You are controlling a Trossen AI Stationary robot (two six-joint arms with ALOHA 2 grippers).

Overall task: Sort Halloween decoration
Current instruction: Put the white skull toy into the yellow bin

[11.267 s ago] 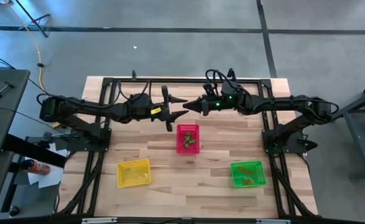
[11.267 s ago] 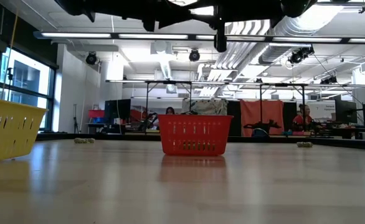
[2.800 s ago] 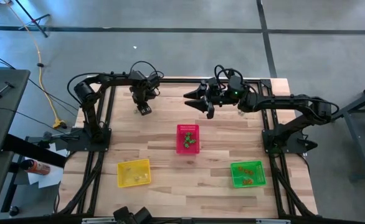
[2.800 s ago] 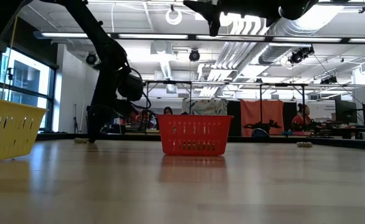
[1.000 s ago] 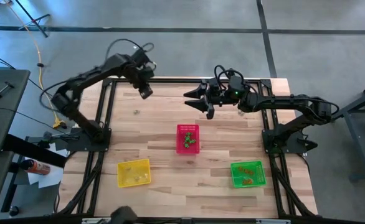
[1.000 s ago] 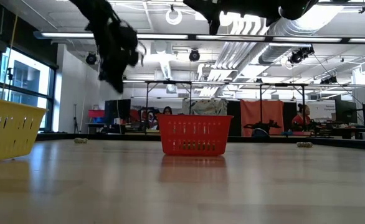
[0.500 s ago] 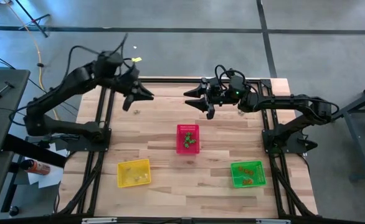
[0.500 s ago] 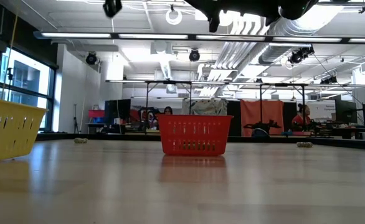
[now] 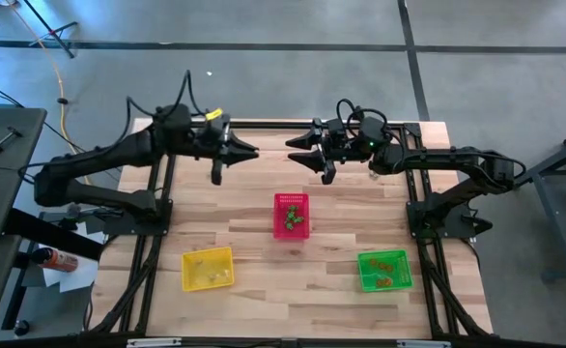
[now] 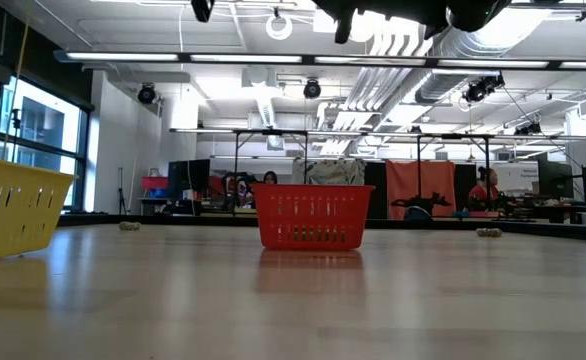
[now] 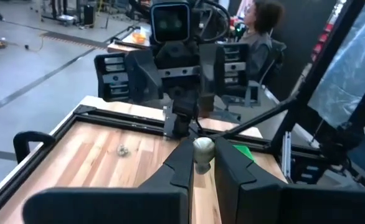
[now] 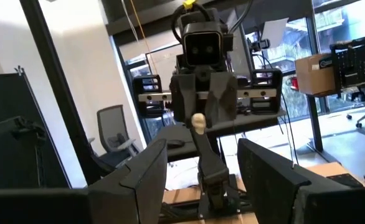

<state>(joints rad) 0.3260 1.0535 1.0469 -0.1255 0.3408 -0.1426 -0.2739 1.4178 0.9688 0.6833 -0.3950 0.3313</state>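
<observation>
Wooden table (image 9: 254, 237), upper-middle of the high view: two arms face tip to tip. Left gripper (image 9: 254, 152) is clamped on one yellowish trinket (image 11: 202, 148); right gripper (image 9: 291, 153) stands apart, empty. Three baskets (red (image 9: 291, 215) centre, yellow (image 9: 208, 269) lower left, green (image 9: 384, 271) lower right). Two loose trinkets (image 11: 123, 150) on the boards.

Left gripper (image 11: 202, 163) pinches a pale round trinket (image 11: 203, 148) at its fingertips. Right gripper (image 11: 181, 127) faces it head-on. Two other trinkets lie on the table (image 11: 89, 155).
</observation>
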